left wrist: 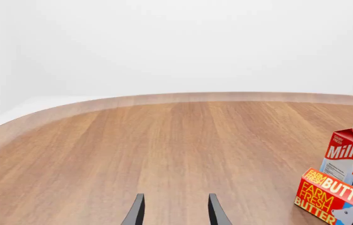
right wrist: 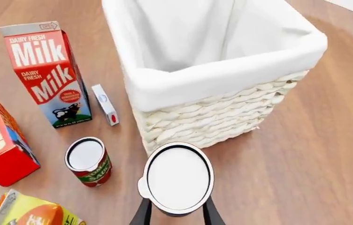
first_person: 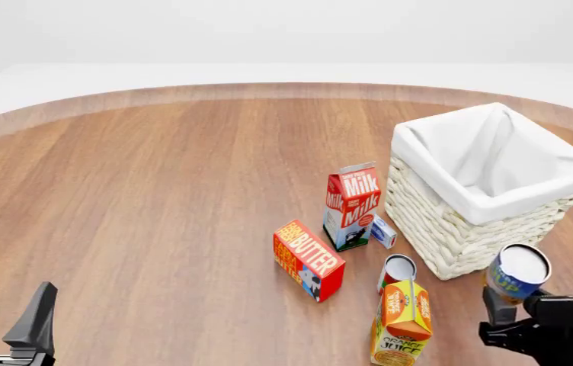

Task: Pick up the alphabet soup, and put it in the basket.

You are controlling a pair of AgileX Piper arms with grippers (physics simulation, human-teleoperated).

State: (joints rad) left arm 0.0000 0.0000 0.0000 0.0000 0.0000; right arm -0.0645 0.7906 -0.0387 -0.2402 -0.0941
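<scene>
The alphabet soup [first_person: 518, 273] is a short blue-and-yellow can with a silvery-white top, tilted in the grip of my right gripper [first_person: 507, 303], which is shut on it. It hangs just in front of the basket's near corner, below its rim. In the right wrist view the soup's flat top [right wrist: 178, 177] faces the camera between the two dark fingers of the right gripper [right wrist: 176, 212]. The basket [first_person: 439, 229] is white wicker with a white cloth liner, and its woven wall [right wrist: 208, 117] stands close ahead. My left gripper [first_person: 4, 306] stands open at the near left, holding nothing; it is seen over bare wood as the left gripper [left wrist: 176, 210].
Left of the basket stand a milk carton [first_person: 353, 204], a small white box [first_person: 383, 231], a butter box [first_person: 309, 259], a small red-and-white can [first_person: 398, 272] and an orange juice carton [first_person: 401, 313]. The wooden table [first_person: 144, 198] curves away at the far edge.
</scene>
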